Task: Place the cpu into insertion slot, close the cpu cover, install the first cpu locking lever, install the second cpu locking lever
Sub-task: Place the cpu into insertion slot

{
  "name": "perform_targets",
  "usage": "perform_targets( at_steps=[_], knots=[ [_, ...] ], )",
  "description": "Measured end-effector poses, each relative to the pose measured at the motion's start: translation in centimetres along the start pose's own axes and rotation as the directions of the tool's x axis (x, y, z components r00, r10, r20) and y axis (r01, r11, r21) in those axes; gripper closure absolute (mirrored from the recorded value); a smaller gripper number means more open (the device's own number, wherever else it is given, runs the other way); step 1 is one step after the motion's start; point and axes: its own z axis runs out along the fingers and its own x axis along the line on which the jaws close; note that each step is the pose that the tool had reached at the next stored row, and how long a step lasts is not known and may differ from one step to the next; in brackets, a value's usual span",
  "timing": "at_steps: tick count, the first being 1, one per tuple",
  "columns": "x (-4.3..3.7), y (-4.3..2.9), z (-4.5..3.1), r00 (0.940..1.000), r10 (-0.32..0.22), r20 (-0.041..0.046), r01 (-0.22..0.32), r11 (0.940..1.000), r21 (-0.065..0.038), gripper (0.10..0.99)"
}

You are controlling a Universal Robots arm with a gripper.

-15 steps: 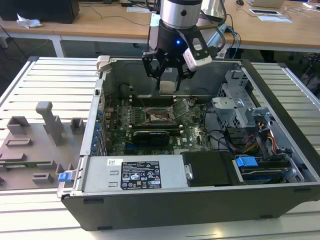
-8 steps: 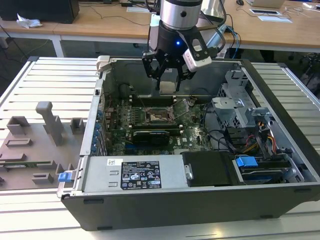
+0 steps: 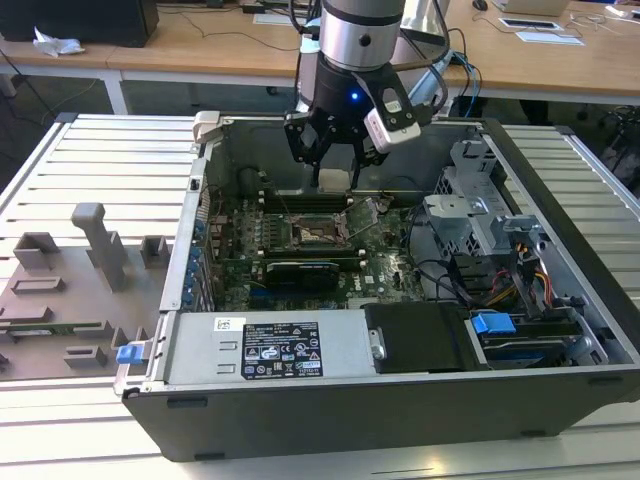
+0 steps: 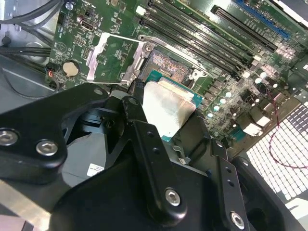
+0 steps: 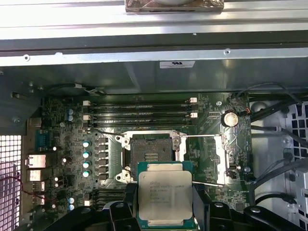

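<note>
Gripper [image 3: 330, 165] hangs straight down off the arm into the open case [image 3: 300, 415], pinching the cpu [image 5: 166, 195] by two opposite edges. Chip's held level, silvery lid up with a few lines of print on it, long side aimed at the insertion slot [image 5: 151, 153]. It's above the board, near the slot, not in it. Cpu cover [image 5: 222, 154] is flipped open beside the slot.

pincer [image 4: 166, 118]: clamped on cpu [image 4: 163, 103] edges | cpu: pale metal top showing, level, beside insertion slot [image 4: 166, 65] | insertion slot: uncovered, dark contacts exposed | cpu cover [image 4: 113, 57]: swung open alongside slot, over green motherboard [image 4: 103, 21] | memory slots [image 4: 192, 29]: just beyond slot
</note>
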Motion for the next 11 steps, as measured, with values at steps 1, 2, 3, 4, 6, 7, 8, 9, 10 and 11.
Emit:
perform_targets(
  at_steps=[1, 2, 3, 4, 6, 7, 8, 9, 10, 11],
  knots=[
    [0.00, -0.02, 0.23, 1.0000, 0.000, 0.0000, 0.000, 1.0000, 0.002, 0.545],
    [0.00, -0.03, 0.41, 1.0000, 0.000, 0.0001, 0.000, 1.0000, 0.006, 0.545],
    [0.00, -0.01, 0.53, 1.0000, 0.000, 0.0003, 0.000, 0.9999, 0.015, 0.545],
    [-0.01, 0.10, 0.67, 1.0000, 0.001, 0.0007, -0.001, 0.9996, 0.029, 0.545],
    [0.00, 0.51, 1.02, 1.0000, 0.001, 0.0013, -0.001, 0.9988, 0.049, 0.545],
    [0.00, 0.67, 1.16, 1.0000, 0.001, 0.0013, -0.001, 0.9986, 0.052, 0.545],
    [0.00, 0.79, 1.36, 1.0000, 0.001, 0.0014, -0.001, 0.9986, 0.053, 0.545],
    [0.00, 0.83, 1.56, 1.0000, 0.001, 0.0014, -0.001, 0.9986, 0.052, 0.545],
    [-0.01, 0.87, 1.97, 1.0000, 0.001, 0.0013, -0.001, 0.9986, 0.053, 0.545],
    [-0.01, 0.89, 2.32, 1.0000, 0.001, 0.0014, -0.001, 0.9986, 0.053, 0.545]
  ],
)
